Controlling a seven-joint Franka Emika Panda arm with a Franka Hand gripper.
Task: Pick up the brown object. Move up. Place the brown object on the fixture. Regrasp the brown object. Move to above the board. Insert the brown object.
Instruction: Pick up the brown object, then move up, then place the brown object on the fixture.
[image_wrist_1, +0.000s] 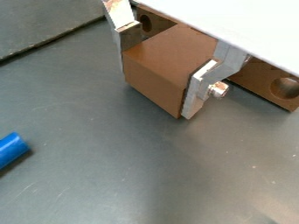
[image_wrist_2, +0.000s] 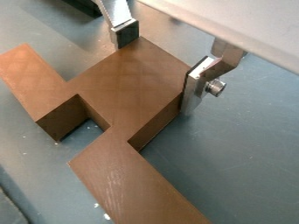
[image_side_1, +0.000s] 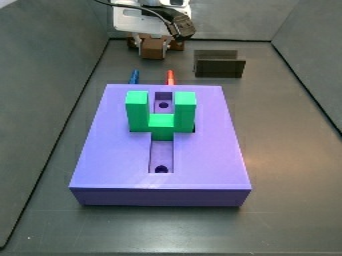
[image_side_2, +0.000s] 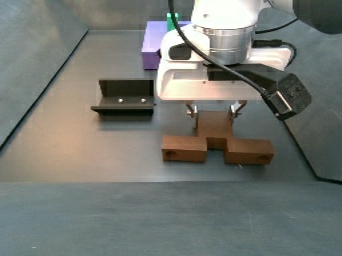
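Board (image_side_1: 201, 150), purple, with green block (image_side_1: 159, 110) on top, mid-floor. Fixture (image_side_2: 123, 98) apart on the floor. Brown object (image_side_2: 214, 146) on the floor beyond the board; gripper (image_side_2: 214, 113) straddles its stem, fingers (image_wrist_2: 201, 85) touching both sides, closed on it.

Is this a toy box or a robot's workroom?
It looks like a robot test bench, not a toy box. A gripper straddles the brown object on a plain dark floor inside grey walls. Nearby are the purple board and a fixture for practising fitting pieces together.
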